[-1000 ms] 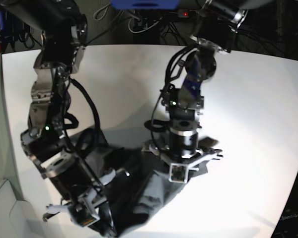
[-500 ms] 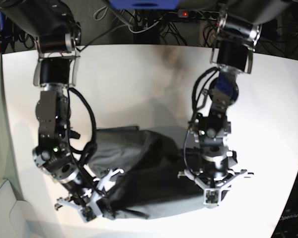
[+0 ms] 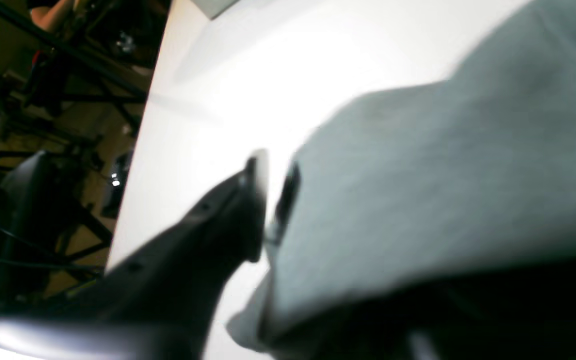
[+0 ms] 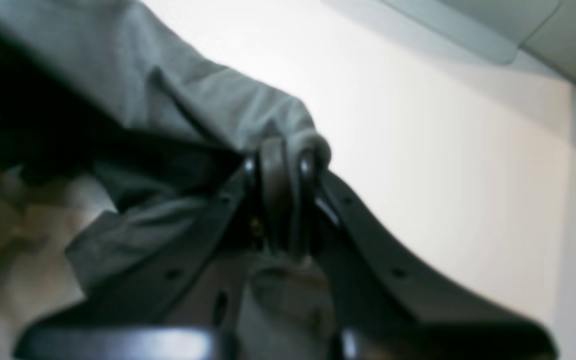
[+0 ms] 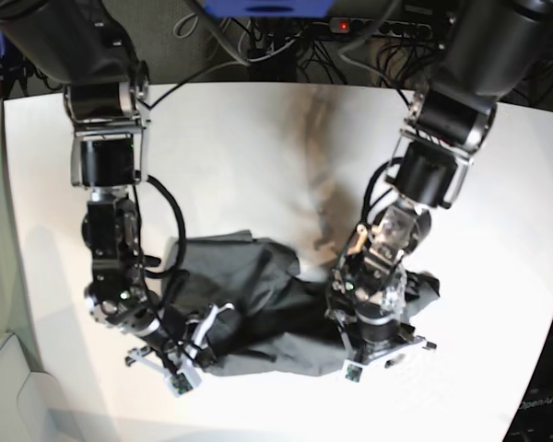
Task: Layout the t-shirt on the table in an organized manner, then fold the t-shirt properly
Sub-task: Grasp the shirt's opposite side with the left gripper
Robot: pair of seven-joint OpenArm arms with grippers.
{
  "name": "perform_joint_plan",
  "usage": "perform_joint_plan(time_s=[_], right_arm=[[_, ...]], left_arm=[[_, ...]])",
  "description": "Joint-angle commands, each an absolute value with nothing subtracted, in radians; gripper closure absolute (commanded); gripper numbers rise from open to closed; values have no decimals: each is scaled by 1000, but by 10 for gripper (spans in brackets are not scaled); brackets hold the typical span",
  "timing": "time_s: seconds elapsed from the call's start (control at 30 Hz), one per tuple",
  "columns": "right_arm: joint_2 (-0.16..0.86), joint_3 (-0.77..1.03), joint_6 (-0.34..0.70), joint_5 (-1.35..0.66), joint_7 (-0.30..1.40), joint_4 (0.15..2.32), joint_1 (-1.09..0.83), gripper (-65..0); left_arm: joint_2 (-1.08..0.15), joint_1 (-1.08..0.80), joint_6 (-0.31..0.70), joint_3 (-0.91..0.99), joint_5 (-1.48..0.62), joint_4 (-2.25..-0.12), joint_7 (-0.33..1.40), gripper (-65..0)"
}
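While the t-shirt (image 5: pixel 258 304) lies bunched near the table (image 5: pixel 258 138) front edge, we pinch its hem in our right gripper (image 4: pixel 280 170), our left gripper (image 3: pixel 270 200) slightly parted, with flattening and folding undone.

From my left wrist camera, blurred grey cotton t-shirt (image 3: pixel 418 200) fills the right side over the smooth white table (image 3: pixel 248 75). I see the left gripper (image 3: pixel 270 200) with a narrow gap between its dark fingers (image 3: pixel 248 215), at the cloth's edge.
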State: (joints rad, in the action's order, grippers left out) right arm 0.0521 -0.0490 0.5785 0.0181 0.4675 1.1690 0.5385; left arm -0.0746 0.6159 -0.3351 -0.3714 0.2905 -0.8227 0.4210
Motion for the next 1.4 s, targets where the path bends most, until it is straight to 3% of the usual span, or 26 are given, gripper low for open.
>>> perform_joint_plan(time_s=[0.0,0.17,0.3,0.37,0.53,0.93,1.37], right_arm=[[50,-48,575,1,420,1168,584,-9],[54,-48,575,1,381,1049,625,-171],[59,-45,575,1,381,1050,624,-306],[68,-45,575,1,381,1050,621,-335],[73,-44,575,1,390,1052,618,-335],[81,-42,575,-1,392,1267,460,-335],[64,-42,575,-1,384,1331,318,-335]], left_arm=[[-58,671,-349,-381,306,-825,394,-211],[-50,704,-349,-384,312,-796,395,-325],[-58,704,-332,-383,306,-792,401,-337],[-58,704,-251,-383,312,-791,403,-337],[-96,696,-133,-380,305,-835,484,-338],[-139,400,-131,-289,314,-1446,564,-338],[-119,325,-140,-371,309,-1254,579,-338]])
